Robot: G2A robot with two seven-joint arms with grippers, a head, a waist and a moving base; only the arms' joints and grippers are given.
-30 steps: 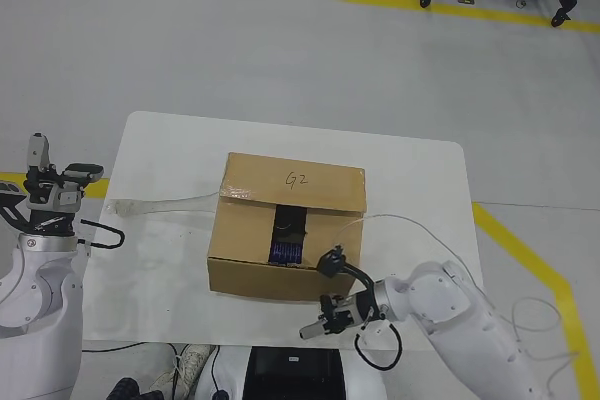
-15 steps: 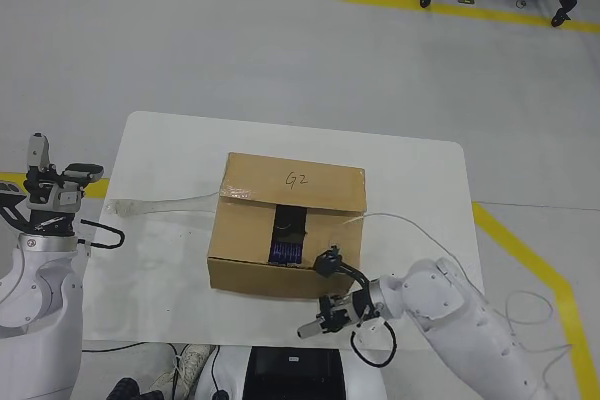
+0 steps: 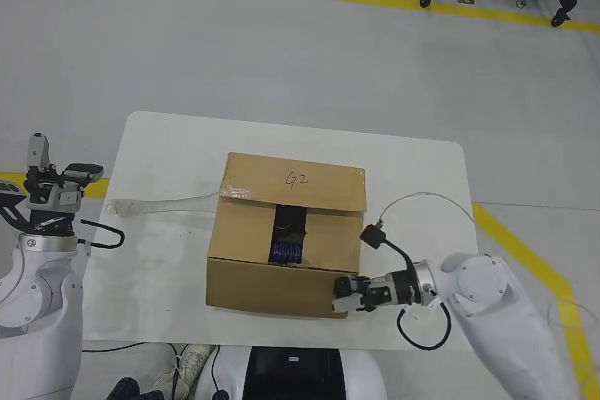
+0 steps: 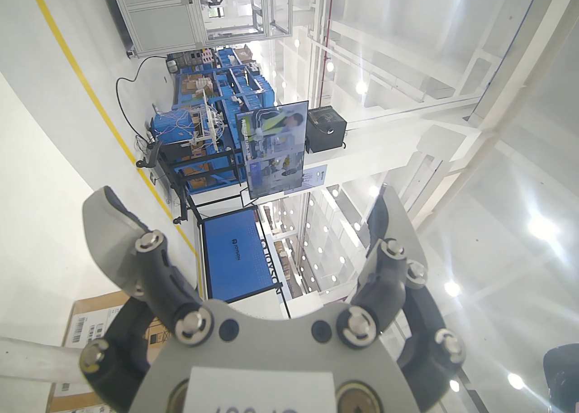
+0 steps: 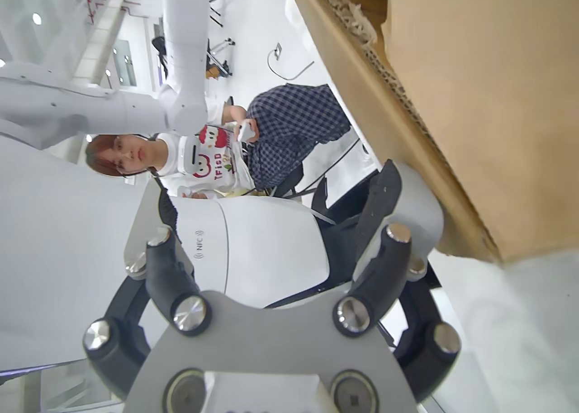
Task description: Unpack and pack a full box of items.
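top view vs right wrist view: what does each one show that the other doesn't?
Top view adds: the whole box on the white table, a dark item in its flap gap, a clear strip beside it, and the left gripper raised off the table's side. Right wrist view adds: the frayed corrugated edge and the open fingers. Shared: the box and the right gripper at its corner.

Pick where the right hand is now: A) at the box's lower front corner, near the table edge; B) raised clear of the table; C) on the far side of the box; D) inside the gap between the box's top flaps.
A: in the top view the right hand is at the front corner of the cardboard box, low by the table edge, open and holding nothing.
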